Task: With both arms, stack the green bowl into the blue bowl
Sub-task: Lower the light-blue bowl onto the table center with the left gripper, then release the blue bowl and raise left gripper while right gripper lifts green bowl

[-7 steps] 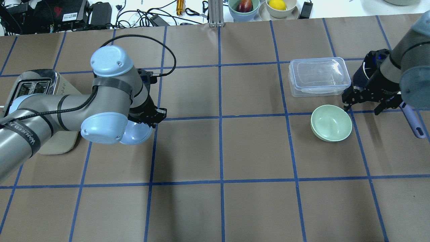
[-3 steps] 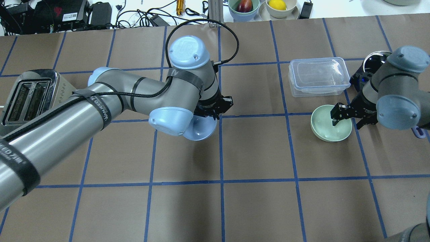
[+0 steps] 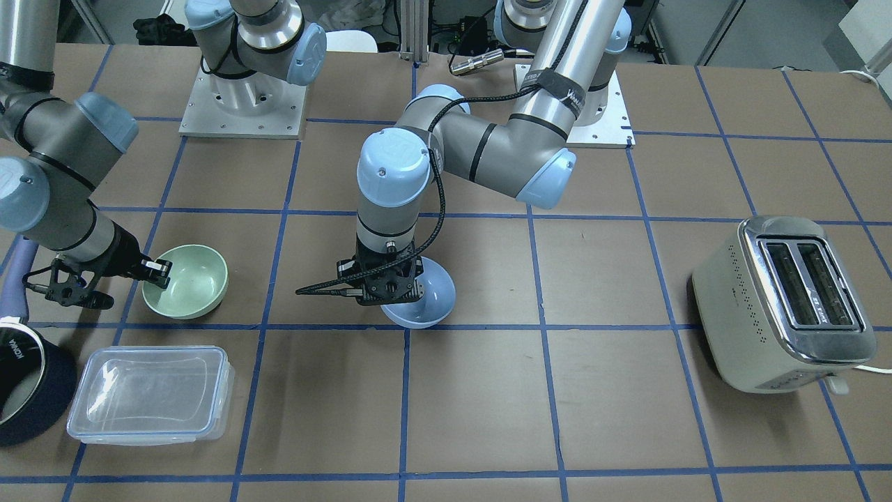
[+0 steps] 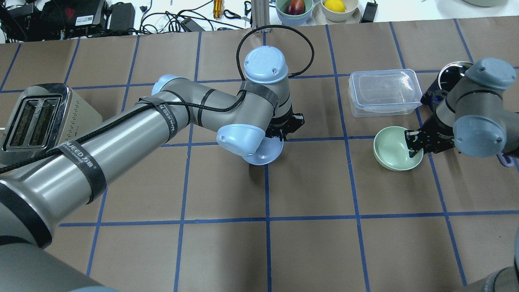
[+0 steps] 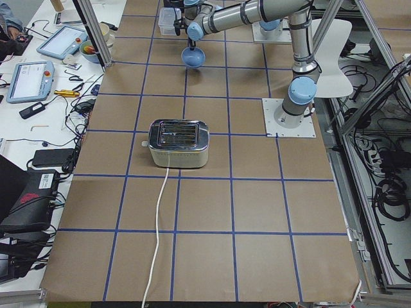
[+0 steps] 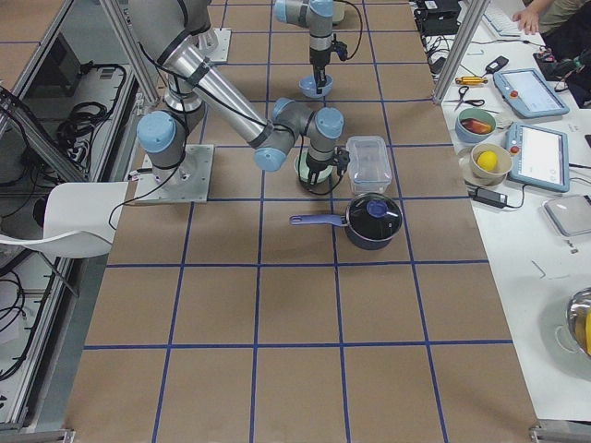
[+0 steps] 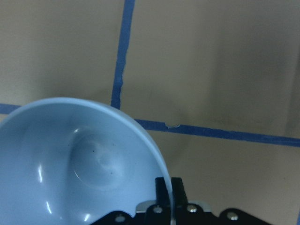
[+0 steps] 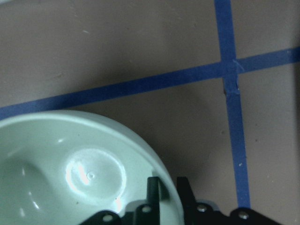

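Left pincer [image 7: 169, 185] grips blue bowl [image 7: 89, 164], right pincer [image 8: 167, 186] closing on green bowl [image 8: 65, 159].

Pale blue bowl [image 3: 426, 298] tilted mid-counter [image 3: 488, 418], rim pinched in left hand [image 7: 169, 190]; mint-green bowl [image 3: 188, 280] sits well apart, open side up, right hand [image 8: 168, 187] closing on its rim.

Blue bowl [image 7: 84, 164] fills btm-left, inside facing cam, glossy w/ small highlights and a round flat base. L gripper [image 7: 169, 186] at btm edge pinches the bowl's rim on its right side: one black finger [image 7: 161, 187] inside, the other just outside. Brown table [image 7: 220, 65] beyond. Blue tape line [image 7: 123, 51] runs down from top and goes behind the bowl; a second [image 7: 234, 134] crosses horiz., w/ a small nick near the bowl.
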`<state>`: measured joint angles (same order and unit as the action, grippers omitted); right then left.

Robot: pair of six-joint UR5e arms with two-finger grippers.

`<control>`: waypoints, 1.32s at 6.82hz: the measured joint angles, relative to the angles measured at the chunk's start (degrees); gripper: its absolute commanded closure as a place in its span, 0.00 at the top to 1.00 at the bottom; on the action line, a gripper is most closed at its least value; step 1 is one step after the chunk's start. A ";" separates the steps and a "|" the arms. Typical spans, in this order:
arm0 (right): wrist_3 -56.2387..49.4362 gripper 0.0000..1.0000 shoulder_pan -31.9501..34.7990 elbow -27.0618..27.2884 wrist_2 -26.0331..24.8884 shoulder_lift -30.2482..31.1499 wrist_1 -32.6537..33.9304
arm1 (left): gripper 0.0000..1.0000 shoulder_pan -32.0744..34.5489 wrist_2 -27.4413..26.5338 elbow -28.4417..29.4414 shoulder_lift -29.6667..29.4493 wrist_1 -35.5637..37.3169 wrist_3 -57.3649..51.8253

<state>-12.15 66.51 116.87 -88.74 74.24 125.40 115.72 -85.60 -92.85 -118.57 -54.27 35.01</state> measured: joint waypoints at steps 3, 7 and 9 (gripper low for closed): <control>-0.04 0.00 -0.31 -3.92 0.91 2.78 -6.60 | 1.00 -1.11 -4.87 2.05 0.88 -0.74 -0.71; 2.56 0.00 2.01 -18.81 9.66 4.55 -28.04 | 1.00 -15.15 -4.02 5.96 14.10 -19.99 -23.83; 15.09 0.00 10.07 -20.64 11.35 4.59 -28.81 | 1.00 -23.07 -3.94 5.82 21.37 -26.80 -35.91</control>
<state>2.95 76.59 96.23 -77.39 78.84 96.59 92.65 -89.53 -87.03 -97.20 -81.07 -0.91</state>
